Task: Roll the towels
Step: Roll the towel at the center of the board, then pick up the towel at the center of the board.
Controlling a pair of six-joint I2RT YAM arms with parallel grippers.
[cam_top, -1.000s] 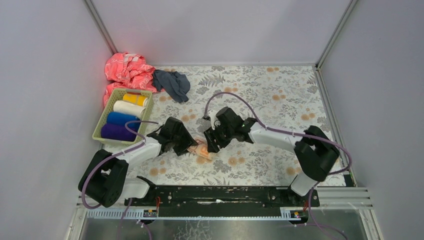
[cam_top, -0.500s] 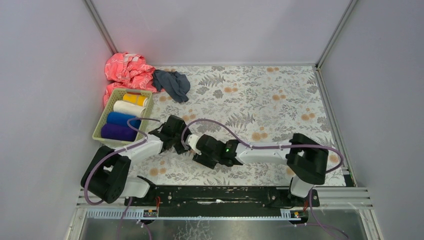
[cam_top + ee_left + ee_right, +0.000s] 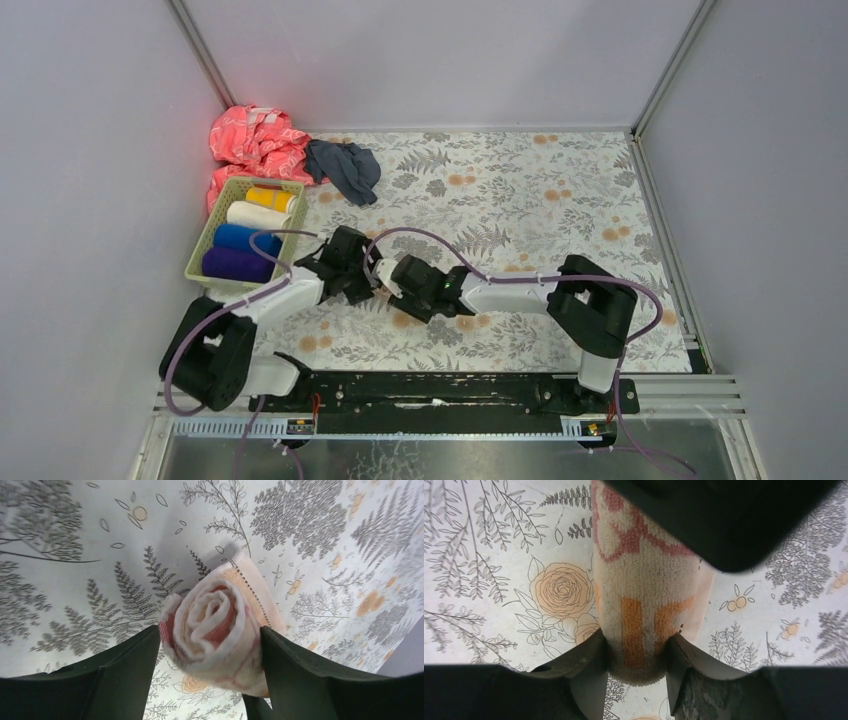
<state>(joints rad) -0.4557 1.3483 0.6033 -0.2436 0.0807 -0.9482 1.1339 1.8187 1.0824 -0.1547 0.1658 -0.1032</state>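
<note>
A rolled cream towel with red and orange print hangs just above the floral covering, between both grippers. In the left wrist view I see its spiral end. My left gripper is open, its fingers loosely either side of that end. My right gripper is shut on the other end of the roll, pads pressed into the pile. In the top view the two gripper heads meet left of centre and hide the roll. A dark grey-blue towel lies crumpled at the back left.
A green basket at the left holds yellow, white, blue and purple rolls. A pink-red cloth is bunched in the back left corner. Grey walls enclose the floral covering.
My right arm has come down to the roll and its jaws have narrowed onto the roll's end. The left jaws have widened around the roll, and both grippers are still about as far left as before.
</note>
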